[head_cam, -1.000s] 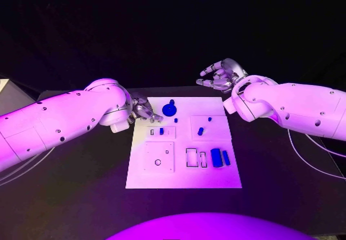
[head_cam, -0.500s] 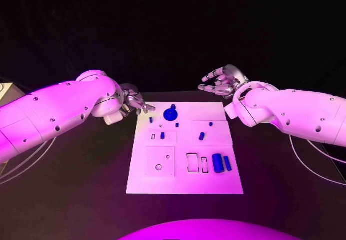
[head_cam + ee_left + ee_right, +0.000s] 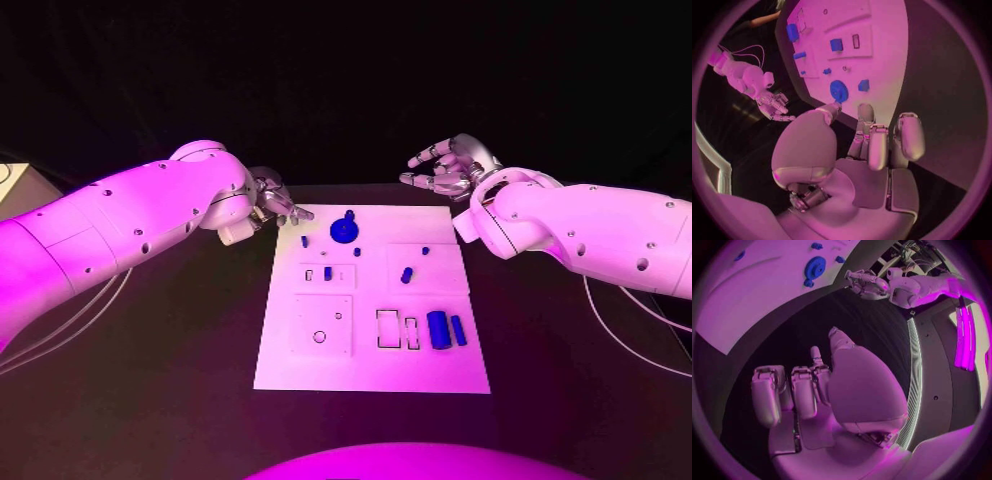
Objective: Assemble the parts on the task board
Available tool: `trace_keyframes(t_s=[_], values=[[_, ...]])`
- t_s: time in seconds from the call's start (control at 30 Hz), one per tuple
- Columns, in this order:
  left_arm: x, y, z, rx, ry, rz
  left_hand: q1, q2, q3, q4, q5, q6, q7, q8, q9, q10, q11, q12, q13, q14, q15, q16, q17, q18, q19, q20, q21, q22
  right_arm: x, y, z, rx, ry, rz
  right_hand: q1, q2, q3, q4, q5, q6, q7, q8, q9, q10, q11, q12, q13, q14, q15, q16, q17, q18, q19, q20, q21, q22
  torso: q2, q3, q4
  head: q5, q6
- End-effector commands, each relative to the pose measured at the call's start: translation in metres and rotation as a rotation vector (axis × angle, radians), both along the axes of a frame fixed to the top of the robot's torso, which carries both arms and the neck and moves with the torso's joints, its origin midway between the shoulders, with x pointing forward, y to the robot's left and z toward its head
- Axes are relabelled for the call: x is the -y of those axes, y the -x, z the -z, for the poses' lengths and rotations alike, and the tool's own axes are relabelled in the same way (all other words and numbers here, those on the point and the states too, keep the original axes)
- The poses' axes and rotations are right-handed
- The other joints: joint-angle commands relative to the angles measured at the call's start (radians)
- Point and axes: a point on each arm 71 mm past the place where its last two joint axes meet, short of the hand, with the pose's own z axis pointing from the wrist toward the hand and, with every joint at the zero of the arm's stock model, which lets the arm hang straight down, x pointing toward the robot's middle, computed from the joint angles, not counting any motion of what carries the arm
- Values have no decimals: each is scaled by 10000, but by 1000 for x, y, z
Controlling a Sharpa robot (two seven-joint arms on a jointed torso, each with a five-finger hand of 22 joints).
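Observation:
The white task board [image 3: 372, 345] lies in the middle of the black table. A round blue disc part [image 3: 345, 230] sits near its far edge, with a small blue piece [image 3: 304, 240] beside it. More small blue pieces [image 3: 407, 274] lie mid-board, and two larger blue blocks [image 3: 446, 329] lie at the near right. My left hand [image 3: 274, 208] hovers just off the board's far left corner, fingers loosely bent and holding nothing. My right hand [image 3: 447, 168] floats beyond the far right corner, fingers apart and empty. The left wrist view shows my left hand [image 3: 873, 145] short of the disc [image 3: 839, 91].
Black table surrounds the board on all sides. Cables trail off the table beside each arm. The right wrist view shows my right hand [image 3: 817, 390] above dark table, with the board's corner [image 3: 754, 295], the disc [image 3: 815, 267] and my left hand [image 3: 867, 282] beyond.
My left hand has drawn back from the board's far left corner toward the table's far side, and a small blue piece now shows beside the disc. The right hand has barely moved.

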Motion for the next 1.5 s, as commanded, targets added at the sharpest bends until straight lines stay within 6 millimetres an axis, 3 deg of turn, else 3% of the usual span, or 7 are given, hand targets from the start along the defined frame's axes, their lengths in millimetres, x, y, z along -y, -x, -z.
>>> trace_keyframes(t_s=[0.03, 0.43, 0.73, 1.5], values=[[2, -1, 4, -373, -334, 346, -56, 64, -35, 31, -12, 118, -16, 85, -14, 102, -19, 78, 29, 742, 47, 75, 1921, 66, 75, -10, 66, 40, -2, 1, 0, 38, 29, -221, -92, -36, 46, -3, -51, -84, 16, 53, -10, -58, -1, -63, 1541, 792, -57, -61, 1657, 107, 744, -17, -50, 2149, 62, -14, -4, 21, -1], [2, -5, 17, -750, -611, 231, -198, 147, -98, 26, -18, 274, -79, 240, 9, 201, -69, 210, 134, 778, 10, 125, 1993, 48, 137, -32, 117, 134, -3, 2, -1, 63, 15, -247, -92, -36, 46, -3, -51, -84, 16, 53, -10, -58, -1, -63, 1541, 792, -57, -61, 1657, 107, 744, -17, -50, 2149, 58, -9, -15, 13, -14], [5, -5, 19, -809, -492, 249, -236, 177, -125, 25, -21, 348, -121, 341, 46, 284, -104, 297, 209, 805, -19, 161, 2049, 32, 189, -52, 159, 210, -4, 1, -1, 71, 11, -256, -92, -36, 46, -3, -51, -84, 16, 53, -10, -58, -1, -63, 1541, 792, -57, -61, 1657, 107, 744, -17, -50, 2149, 44, -3, 5, -5, -37], [11, -1, 25, -1190, -594, 595, -86, 269, -75, -21, -9, 449, -227, 530, 148, 415, -200, 410, 281, 839, -99, 207, 2117, 11, 255, -116, 216, 316, -5, 1, -1, 73, 14, -270, -94, -30, 69, -12, -41, -96, 16, 74, -9, -59, -1, -63, 1537, 790, -57, -68, 1647, 109, 740, -16, -61, 2142, 64, -8, -13, -28, -72]])
